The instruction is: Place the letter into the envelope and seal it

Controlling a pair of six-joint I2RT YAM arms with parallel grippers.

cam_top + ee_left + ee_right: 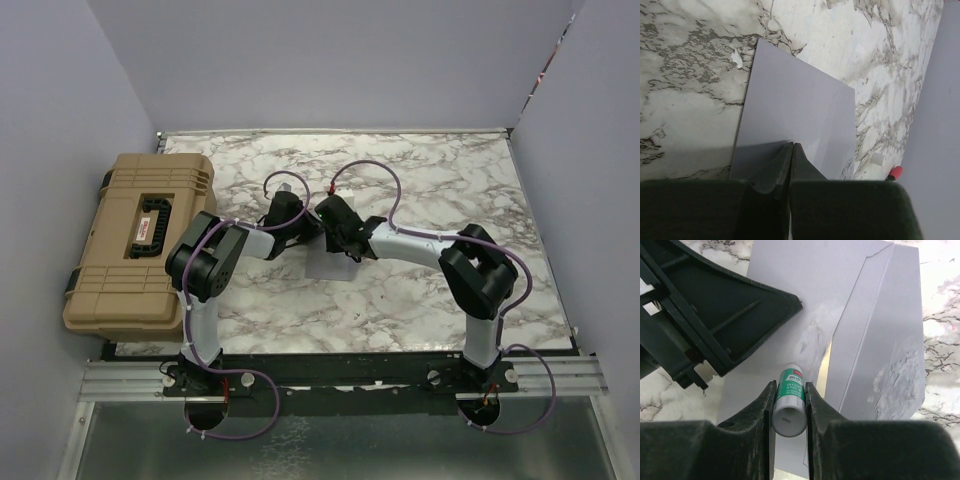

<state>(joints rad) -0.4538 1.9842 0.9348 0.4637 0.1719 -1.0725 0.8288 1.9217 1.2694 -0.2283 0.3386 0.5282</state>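
Note:
The grey envelope (pixel 790 285) lies flat on the marble table, its flap (pixel 880 340) folded open to the right with white glue smears on it. A thin peach sliver of the letter (pixel 825 365) shows at the envelope's mouth; the rest is hidden inside. My right gripper (pixel 789 385) is shut on a green-and-white glue stick (pixel 789 405), tip down at the mouth edge. My left gripper (pixel 792 145) is shut, its tips resting on the envelope (pixel 790 100); it shows as a black body (pixel 715 315) in the right wrist view. From the top, both grippers meet over the envelope (pixel 330 268).
A big tan hard case (pixel 135 240) lies at the table's left edge. A small white cap (pixel 877 159) and a red object (pixel 895 172) lie beside the envelope near the grey wall. Grey walls surround the table (pixel 450 180).

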